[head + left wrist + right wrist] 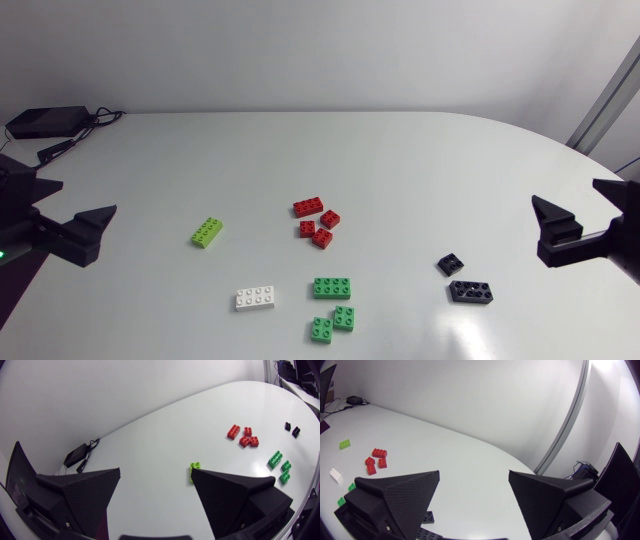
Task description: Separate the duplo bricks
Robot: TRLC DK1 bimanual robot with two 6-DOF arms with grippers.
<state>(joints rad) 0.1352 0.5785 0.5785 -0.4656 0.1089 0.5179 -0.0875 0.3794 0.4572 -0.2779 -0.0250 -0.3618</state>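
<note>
head view first: what is the surface looking like?
a white glossy table is stretching under both arms, its far edge curving; a black box with cables is sitting at its far left corner.
and the duplo bricks, how many are showing?
eleven, lying flat mid-table: four red bricks huddling close, three green bricks nearer, one lime brick, one white brick, two black bricks toward the right.
and the claws?
left gripper and right gripper are both gaping wide, gripping nothing, hanging at the table's sides.
</note>
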